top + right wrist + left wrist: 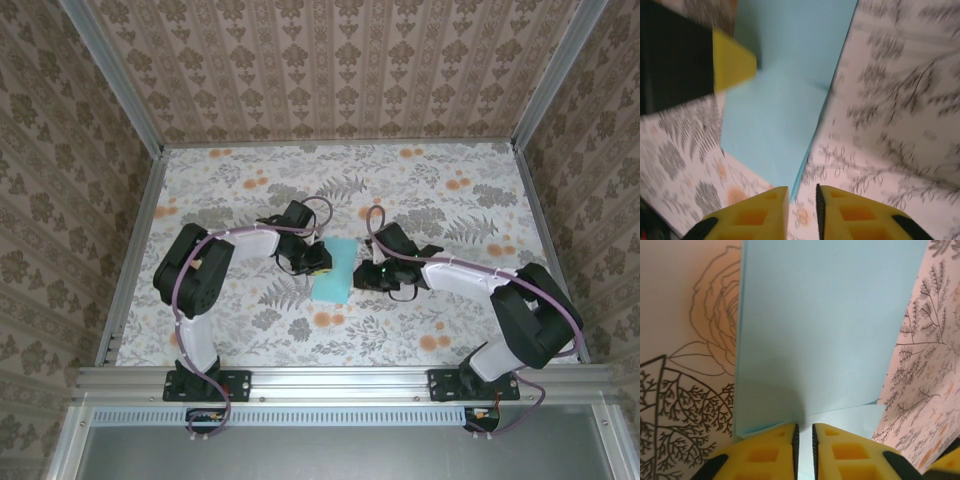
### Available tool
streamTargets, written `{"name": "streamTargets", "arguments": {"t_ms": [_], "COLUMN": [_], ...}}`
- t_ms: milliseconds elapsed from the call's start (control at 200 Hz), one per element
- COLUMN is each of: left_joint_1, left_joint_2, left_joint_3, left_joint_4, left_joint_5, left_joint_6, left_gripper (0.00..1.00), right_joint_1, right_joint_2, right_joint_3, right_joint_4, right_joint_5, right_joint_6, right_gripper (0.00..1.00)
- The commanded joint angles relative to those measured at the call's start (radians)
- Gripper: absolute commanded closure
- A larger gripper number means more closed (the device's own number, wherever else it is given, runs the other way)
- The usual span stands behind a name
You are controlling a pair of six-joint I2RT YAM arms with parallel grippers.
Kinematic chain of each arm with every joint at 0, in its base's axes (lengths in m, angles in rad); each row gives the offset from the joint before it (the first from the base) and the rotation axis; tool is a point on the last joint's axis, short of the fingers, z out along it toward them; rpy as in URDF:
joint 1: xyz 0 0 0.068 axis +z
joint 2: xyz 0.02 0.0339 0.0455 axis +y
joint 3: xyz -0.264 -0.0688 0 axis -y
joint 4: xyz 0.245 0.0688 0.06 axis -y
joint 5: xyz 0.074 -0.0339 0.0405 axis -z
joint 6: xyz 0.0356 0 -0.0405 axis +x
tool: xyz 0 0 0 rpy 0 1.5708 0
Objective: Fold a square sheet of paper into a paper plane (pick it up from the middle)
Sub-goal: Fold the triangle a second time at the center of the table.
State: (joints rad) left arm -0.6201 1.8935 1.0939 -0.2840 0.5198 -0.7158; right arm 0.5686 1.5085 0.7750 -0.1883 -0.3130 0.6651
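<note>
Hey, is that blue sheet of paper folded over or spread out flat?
Folded. In the left wrist view the paper lies in two layers, the upper flap's edge stopping short of the lower one.

The square sheet of paper (333,270), plain turquoise-blue, lies folded over on itself, mid-table (450,330).

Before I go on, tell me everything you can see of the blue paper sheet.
The sheet is thin, plain turquoise-blue paper with a matte look. It is folded over on itself: the left wrist view shows an upper layer over a lower one that peeks out at the near edge. From above it looks like a narrow rectangle on the floral table, between the left gripper and right gripper. An edge reaches each gripper's slightly parted fingers.
</note>
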Motion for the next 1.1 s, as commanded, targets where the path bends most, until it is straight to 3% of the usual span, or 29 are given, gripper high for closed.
{"name": "streamTargets", "arguments": {"t_ms": [0,110,265,465,765,1095], "left_joint_1": [0.011,0.023,0.055,0.065,0.065,0.071], "left_joint_2": [-0.082,-0.141,-0.195,-0.209,-0.197,-0.172], "left_joint_3": [0.029,-0.009,-0.118,-0.189,-0.222,-0.186], "left_joint_4": [-0.036,-0.015,0.097,0.181,0.212,0.178], "left_joint_5": [0.017,-0.004,-0.001,0.045,0.052,0.052], "left_joint_6": [0.001,-0.012,-0.085,-0.141,-0.155,-0.138], "left_gripper": [0.75,0.61,0.54,0.54,0.54,0.55], "right_joint_1": [-0.017,-0.036,-0.063,-0.068,-0.075,-0.085], "right_joint_2": [0.02,0.067,0.138,0.219,0.238,0.143], "right_joint_3": [0.02,0.02,0.051,0.093,0.082,-0.008], "right_joint_4": [0.073,0.132,0.168,0.217,0.247,0.377], "right_joint_5": [0.053,0.02,-0.063,-0.199,-0.244,-0.272], "right_joint_6": [0.057,0.053,0.021,-0.011,-0.027,0.053], "right_gripper": [0.71,0.66,0.61,0.6,0.57,0.39]}}
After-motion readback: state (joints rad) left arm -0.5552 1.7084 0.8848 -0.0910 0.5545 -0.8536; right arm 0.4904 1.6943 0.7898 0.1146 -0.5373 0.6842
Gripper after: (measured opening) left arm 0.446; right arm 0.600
